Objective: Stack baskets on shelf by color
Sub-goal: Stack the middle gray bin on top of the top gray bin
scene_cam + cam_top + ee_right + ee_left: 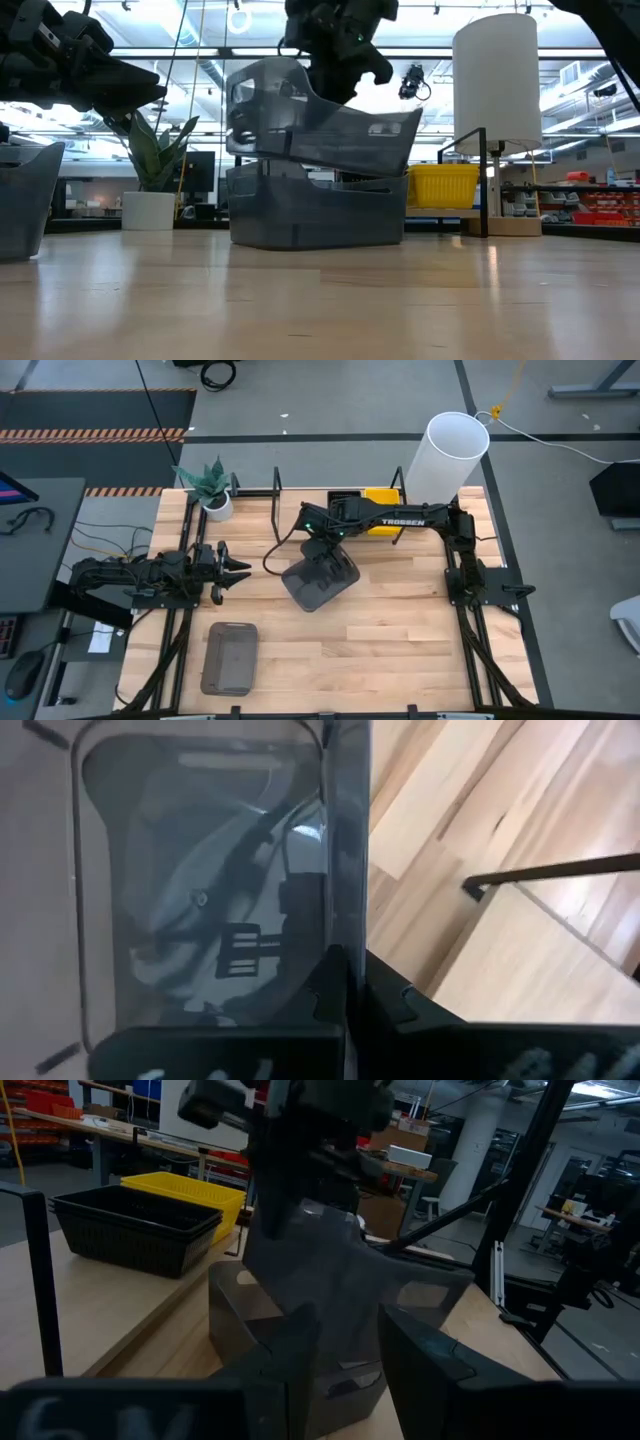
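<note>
A grey basket (320,120) is held tilted by its thin rim in the pinched right gripper (318,548), over another grey basket (315,205) on the desk (400,640). It looks light, stiff, probably slippery. The left gripper (235,568) waits open.

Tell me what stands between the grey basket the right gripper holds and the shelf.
The right gripper holds a grey basket tilted above a second grey basket on the table. Towards the shelf nothing visible stands in between; the black basket and yellow basket already sit on it, further along.
</note>
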### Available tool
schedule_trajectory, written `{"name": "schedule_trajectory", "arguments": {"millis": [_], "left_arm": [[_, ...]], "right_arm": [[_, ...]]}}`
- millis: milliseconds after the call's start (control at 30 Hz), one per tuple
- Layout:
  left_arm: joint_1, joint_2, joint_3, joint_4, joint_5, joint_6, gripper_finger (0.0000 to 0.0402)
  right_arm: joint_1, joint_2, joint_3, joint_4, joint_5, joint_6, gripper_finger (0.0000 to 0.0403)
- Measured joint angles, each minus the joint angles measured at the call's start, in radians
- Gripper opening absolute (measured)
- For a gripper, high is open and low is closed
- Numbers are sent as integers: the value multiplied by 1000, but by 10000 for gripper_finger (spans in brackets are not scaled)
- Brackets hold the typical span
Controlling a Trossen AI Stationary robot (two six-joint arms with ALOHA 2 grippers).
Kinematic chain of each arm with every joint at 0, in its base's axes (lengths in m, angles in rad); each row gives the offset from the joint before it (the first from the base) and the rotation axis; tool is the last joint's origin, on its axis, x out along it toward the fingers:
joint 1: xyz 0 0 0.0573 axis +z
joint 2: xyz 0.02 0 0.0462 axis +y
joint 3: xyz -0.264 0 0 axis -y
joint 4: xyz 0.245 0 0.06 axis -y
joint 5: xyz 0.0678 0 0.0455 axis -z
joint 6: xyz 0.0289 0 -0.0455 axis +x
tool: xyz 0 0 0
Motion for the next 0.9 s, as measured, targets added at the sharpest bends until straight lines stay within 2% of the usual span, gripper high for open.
{"name": "schedule_trajectory", "arguments": {"millis": [133, 300, 500, 600, 900], "left_arm": [[0, 0, 0, 0, 0, 0, 117], [0, 0, 0, 0, 0, 0, 117], [0, 0, 0, 0, 0, 0, 117], [0, 0, 0, 0, 0, 0, 117], [0, 0, 0, 0, 0, 0, 117]], "right_arm": [[-10, 0, -26, 24, -20, 5, 6], [-27, -9, -25, 26, -107, 11, 6], [-53, -20, -24, 23, -134, 52, 5], [-72, -20, -24, 21, -203, 68, 5], [-116, -20, -24, 11, -220, 110, 5]]}}
